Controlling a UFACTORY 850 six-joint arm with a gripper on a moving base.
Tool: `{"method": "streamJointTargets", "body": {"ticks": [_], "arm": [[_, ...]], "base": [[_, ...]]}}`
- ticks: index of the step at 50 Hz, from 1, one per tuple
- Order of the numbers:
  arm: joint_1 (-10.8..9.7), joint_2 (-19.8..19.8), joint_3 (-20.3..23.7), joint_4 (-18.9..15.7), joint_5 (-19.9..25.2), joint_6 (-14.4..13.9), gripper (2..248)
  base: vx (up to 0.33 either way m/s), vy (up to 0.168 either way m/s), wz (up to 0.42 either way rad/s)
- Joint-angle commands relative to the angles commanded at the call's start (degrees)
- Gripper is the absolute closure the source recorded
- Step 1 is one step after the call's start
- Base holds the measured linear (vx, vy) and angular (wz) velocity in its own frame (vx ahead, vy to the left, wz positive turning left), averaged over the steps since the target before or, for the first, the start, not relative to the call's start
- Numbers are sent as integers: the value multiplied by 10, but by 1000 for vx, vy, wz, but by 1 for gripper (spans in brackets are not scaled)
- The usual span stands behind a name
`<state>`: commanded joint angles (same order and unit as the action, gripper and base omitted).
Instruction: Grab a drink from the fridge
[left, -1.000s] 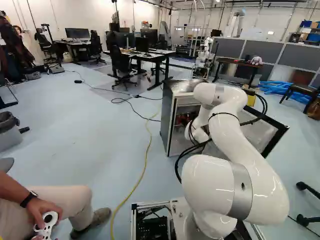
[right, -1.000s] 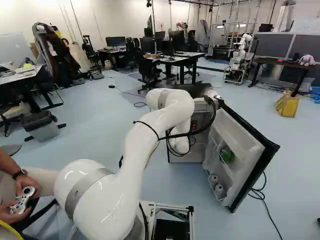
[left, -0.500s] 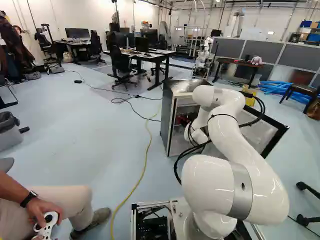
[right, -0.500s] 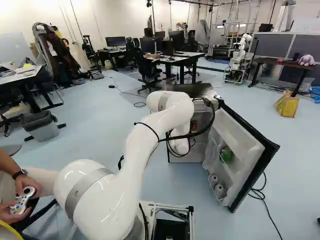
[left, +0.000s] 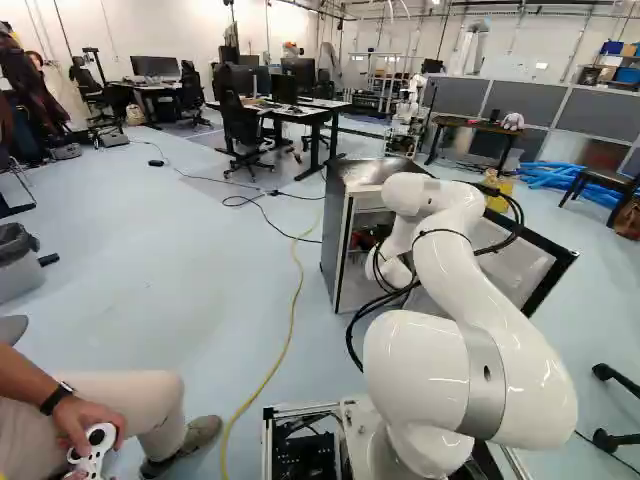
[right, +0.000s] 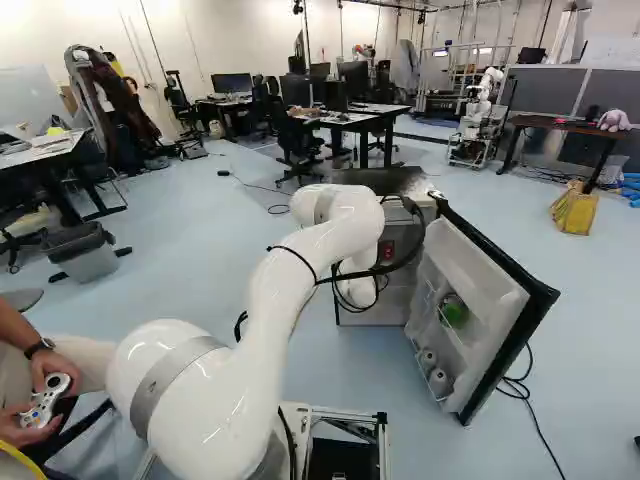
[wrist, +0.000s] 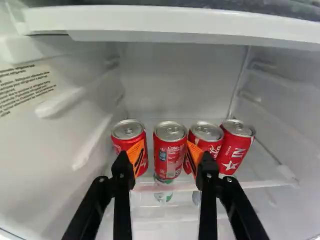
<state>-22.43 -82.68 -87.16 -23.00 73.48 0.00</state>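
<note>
Fridge, left base view: it stood beyond the arm (left: 490, 310), its top (left: 370, 170) dark and its front open.
Arm, left base view: it bent over toward the opening, its far end partly hidden by black cables (left: 385, 298).
Floor, left base view: a yellow cable (left: 290, 330) ran over it, left of the fridge.
Door, right base view: it hung wide open (right: 505, 300), to the right of the arm, with a green item (right: 455, 312) in one rack and two pale items below.
Yellow bag, right base view: it sat on the floor (right: 575, 208) beyond the door.
Cans, wrist view: four red ones stood in a row on a clear shelf (wrist: 250, 184) inside the fridge.
Middle can, wrist view: this one (wrist: 170, 152) showed between the fingertips; two others were partly covered by the orange pads (wrist: 135, 154), and the fourth can (wrist: 236, 150) stood just beside one of those.
Gripper, wrist view: it was released (wrist: 165, 150), fingers spread, grasping nothing.
</note>
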Motion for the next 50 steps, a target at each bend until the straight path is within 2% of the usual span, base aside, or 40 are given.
{"method": "streamJointTargets", "body": {"ticks": [50], "arm": [[6,-30,-55,0,0,0,111]], "base": [[0,0,0]]}}
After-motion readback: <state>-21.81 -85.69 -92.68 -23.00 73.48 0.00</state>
